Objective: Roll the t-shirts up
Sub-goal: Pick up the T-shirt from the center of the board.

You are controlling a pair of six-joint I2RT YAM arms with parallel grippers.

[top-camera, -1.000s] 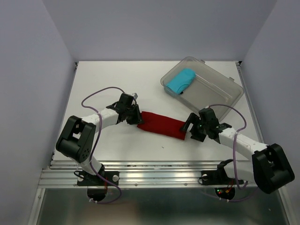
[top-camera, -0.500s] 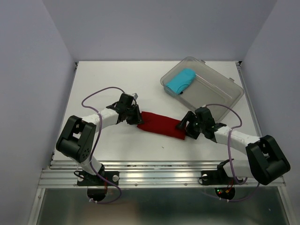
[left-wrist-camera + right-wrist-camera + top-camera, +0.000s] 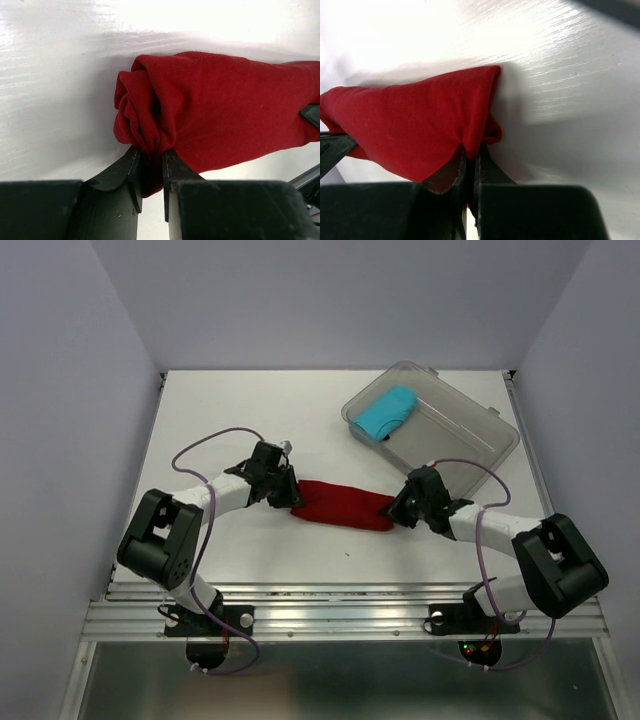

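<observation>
The dark red t-shirt lies on the white table as a long narrow roll between my two arms. My left gripper is shut on the bunched left end of the red t-shirt, cloth pinched between its jaws. At the right end, my right gripper is shut on a thin fold of the red t-shirt, its jaws nearly touching. The cyan-blue t-shirt sits as a compact roll inside the clear bin.
A clear plastic bin stands at the back right of the table, just behind my right arm. Purple cables loop over both arms. The table's metal front rail runs along the near edge.
My right gripper has moved left onto the right end of the red t-shirt and closed on it. The left gripper has kept its grip and place.
</observation>
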